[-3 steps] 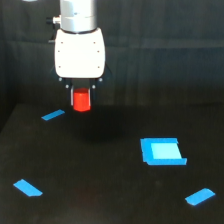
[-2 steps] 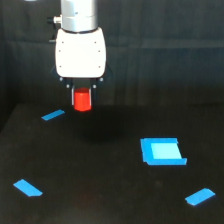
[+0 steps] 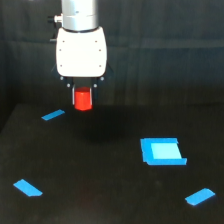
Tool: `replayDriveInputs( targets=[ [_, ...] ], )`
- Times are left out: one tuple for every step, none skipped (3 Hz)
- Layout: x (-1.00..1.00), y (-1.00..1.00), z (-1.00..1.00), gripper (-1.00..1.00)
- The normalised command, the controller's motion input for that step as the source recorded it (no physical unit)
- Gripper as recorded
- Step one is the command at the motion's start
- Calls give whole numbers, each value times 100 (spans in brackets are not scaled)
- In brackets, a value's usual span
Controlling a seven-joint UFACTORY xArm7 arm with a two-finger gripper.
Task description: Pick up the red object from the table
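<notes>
The red object (image 3: 83, 99) is a small orange-red stubby cylinder hanging just under the white body of my gripper (image 3: 82, 95), toward the exterior view's left. It sits between the short dark fingers, which are shut on it. It hangs above the dark table (image 3: 100, 175), and a faint shadow lies on the surface below and in front of it. The fingertips themselves are mostly hidden by the object and the dark background.
A light-blue square patch (image 3: 161, 151) lies on the table at the exterior view's right. Blue tape strips lie at the back left (image 3: 53, 115), front left (image 3: 27, 187) and front right (image 3: 200, 196). A dark curtain forms the backdrop.
The gripper and the red object have barely moved; nothing else moved.
</notes>
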Motion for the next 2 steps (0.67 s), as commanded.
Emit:
replayDriveInputs(
  targets=[
    [-1, 2, -1, -97],
    [2, 3, 8, -100]
  ],
)
